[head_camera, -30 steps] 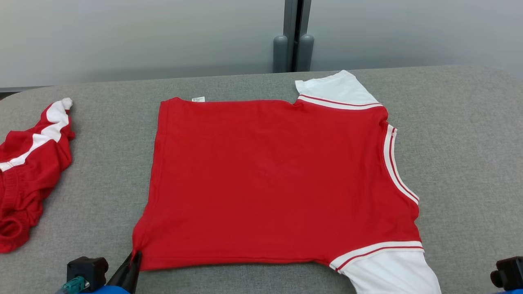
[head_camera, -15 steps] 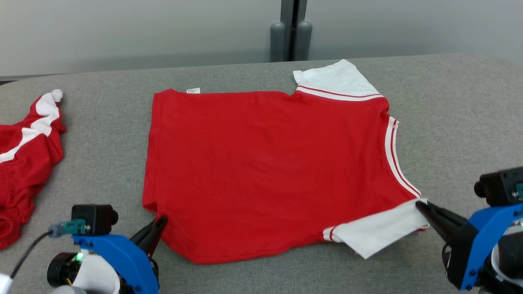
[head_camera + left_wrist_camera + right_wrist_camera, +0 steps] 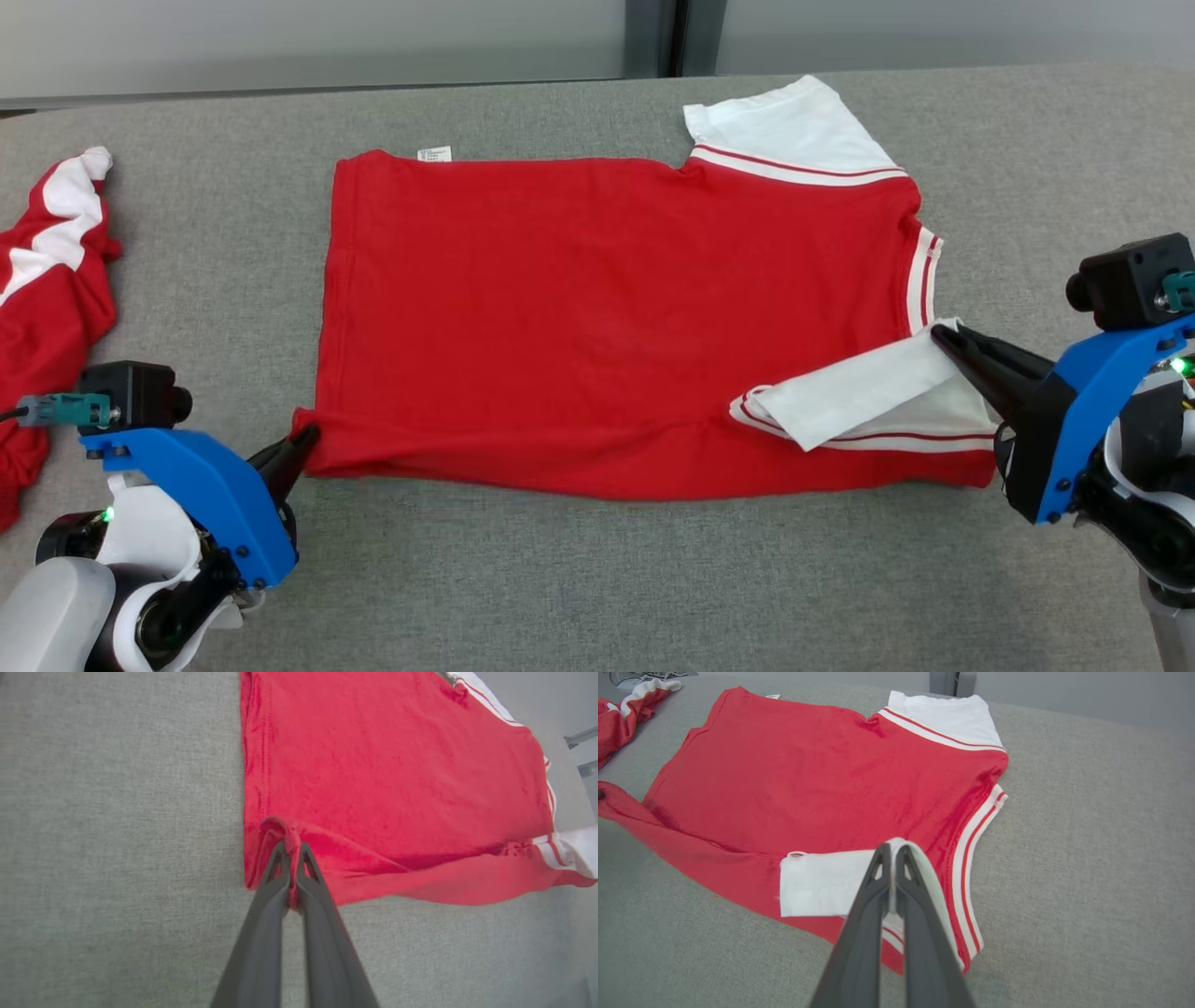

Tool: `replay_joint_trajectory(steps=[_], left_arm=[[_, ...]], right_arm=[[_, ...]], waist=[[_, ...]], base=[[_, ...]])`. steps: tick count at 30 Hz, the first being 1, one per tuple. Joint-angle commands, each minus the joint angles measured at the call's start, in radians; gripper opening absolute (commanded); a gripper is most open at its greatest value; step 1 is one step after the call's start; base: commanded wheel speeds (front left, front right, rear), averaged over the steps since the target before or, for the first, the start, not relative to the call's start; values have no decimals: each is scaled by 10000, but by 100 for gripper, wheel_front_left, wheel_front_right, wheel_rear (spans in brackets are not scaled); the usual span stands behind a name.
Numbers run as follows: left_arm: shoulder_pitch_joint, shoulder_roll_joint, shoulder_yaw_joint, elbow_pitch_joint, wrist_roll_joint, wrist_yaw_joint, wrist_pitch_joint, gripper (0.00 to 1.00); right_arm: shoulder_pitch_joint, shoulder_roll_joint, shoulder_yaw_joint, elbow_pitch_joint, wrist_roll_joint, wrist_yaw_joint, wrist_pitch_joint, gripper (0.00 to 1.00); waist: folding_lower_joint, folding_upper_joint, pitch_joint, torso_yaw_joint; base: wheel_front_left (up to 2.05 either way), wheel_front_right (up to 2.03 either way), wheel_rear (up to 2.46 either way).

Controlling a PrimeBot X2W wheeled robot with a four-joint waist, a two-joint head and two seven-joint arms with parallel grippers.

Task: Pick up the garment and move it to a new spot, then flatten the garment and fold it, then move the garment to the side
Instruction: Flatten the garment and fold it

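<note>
The red garment (image 3: 607, 317) lies spread across the middle of the frame on the grey table (image 3: 560, 579). At the lower left, the left claw (image 3: 303, 437) is clenched on the hem corner, with a pinch of red cloth bunched between its fingers. At the right, the right claw (image 3: 937, 332) is clamped on the near white sleeve (image 3: 859, 397), which lies turned over onto the red body. Each grips one end of the near edge, I'd say so the whole edge folds over evenly. A second red-and-white piece (image 3: 47, 271) is heaped at the left edge, well apart.
</note>
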Motion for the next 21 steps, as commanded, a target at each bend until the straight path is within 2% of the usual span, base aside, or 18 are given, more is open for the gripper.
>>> replay_joint_trajectory(steps=[1,10,21], left_arm=[[-142,-32,18,212,114,107,-94,0],[-529,-305,-12,1052,147,46,-315,0],[-1052,-736,-46,1470,-26,-128,-449,0]], right_arm=[[-356,-159,105,202,73,1,-278,0],[-1189,-753,680,1008,58,1,-1710,0],[-1835,-787,1042,2131,-142,1,-2847,0]], waist=[[-2,-1,137,69],[-2,-1,401,256],[-2,-1,528,380]], base=[[0,0,0],[0,0,0],[0,0,0]])
